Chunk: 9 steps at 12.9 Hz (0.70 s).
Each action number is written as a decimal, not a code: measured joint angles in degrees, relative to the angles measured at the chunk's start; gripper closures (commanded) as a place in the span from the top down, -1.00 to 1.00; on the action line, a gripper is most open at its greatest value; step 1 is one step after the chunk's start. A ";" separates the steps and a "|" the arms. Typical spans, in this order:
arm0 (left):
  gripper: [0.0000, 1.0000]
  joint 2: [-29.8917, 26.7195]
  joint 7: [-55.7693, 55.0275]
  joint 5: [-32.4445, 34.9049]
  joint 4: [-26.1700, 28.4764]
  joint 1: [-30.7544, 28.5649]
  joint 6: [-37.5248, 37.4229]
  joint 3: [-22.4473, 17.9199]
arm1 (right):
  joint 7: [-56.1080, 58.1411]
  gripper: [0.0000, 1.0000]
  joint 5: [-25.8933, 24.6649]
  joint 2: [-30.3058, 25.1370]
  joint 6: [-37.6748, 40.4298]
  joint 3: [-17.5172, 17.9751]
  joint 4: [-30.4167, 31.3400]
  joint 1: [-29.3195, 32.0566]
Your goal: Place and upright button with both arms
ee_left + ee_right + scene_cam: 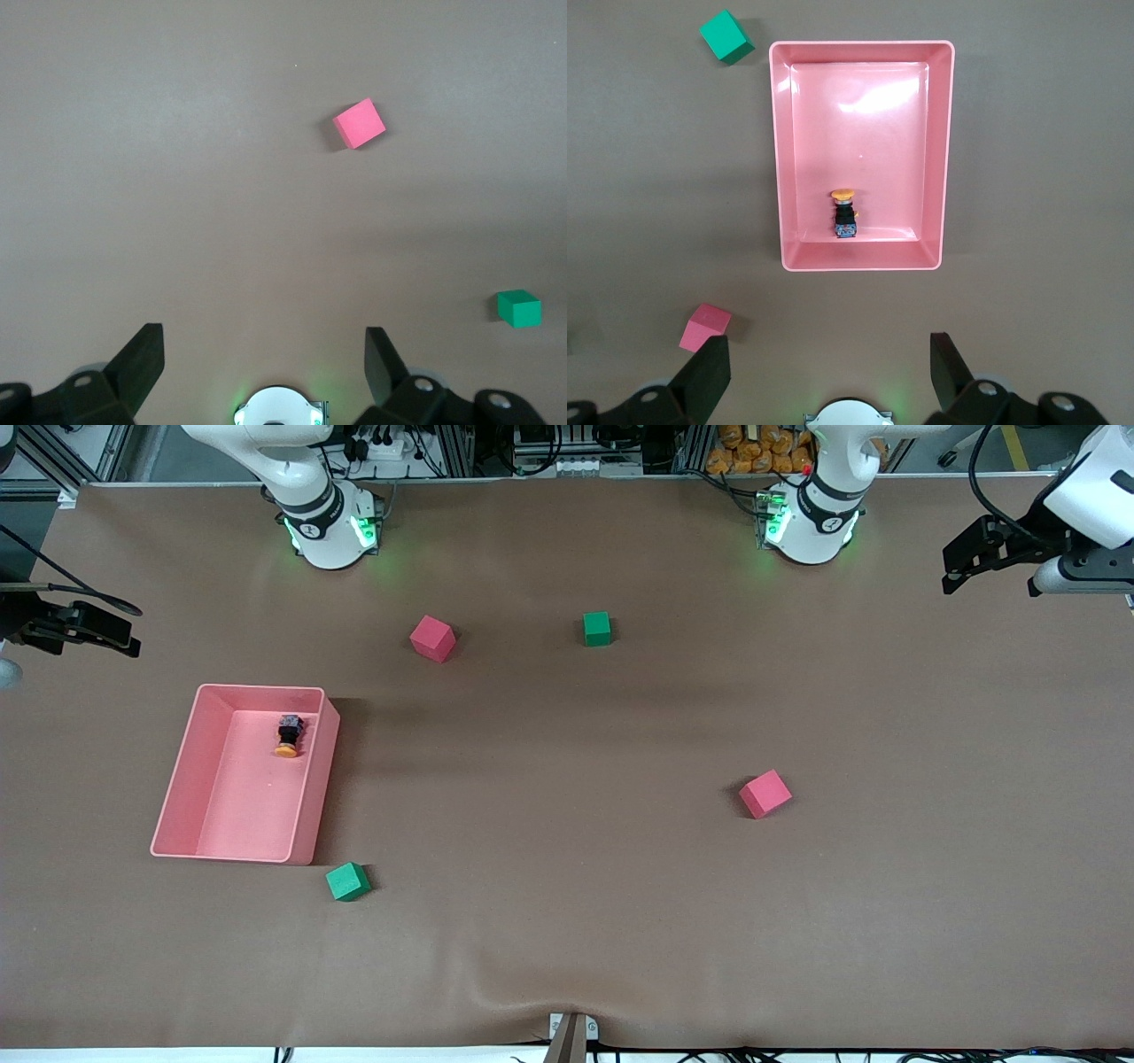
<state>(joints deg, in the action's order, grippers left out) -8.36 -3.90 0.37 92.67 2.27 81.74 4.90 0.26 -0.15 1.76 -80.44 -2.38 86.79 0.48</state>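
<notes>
I see the brown table [567, 921], then the pink tray [182, 797] toward the right arm's end. Both arms wait raised at the table's ends: left gripper [264, 361] and right gripper [830, 367] both spread wide, holding nothing. 2 pink cubes [765, 794] [432, 638] and 2 green cubes [596, 628] [347, 881] lie scattered. The button [288, 735] lies on its side in the tray, near the wall facing the arms' bases.
</notes>
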 measured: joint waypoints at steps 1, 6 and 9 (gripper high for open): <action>1.00 0.00 0.00 0.00 -0.05 0.00 -0.01 -0.03 | 0.00 1.00 0.00 0.01 0.00 0.02 0.01 -0.02; 1.00 0.00 -1.97 0.00 -0.65 -0.05 -1.48 -0.24 | 0.00 1.00 0.00 0.06 -0.02 0.03 0.06 -0.03; 1.00 0.00 -2.87 0.00 -1.19 -0.18 -2.23 -0.28 | 0.00 1.00 0.00 0.14 0.00 0.03 0.12 -0.03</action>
<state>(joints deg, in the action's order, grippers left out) -8.36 -6.77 0.37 91.48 2.09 79.51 4.62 0.26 -0.15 1.90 -80.45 -2.35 86.90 0.45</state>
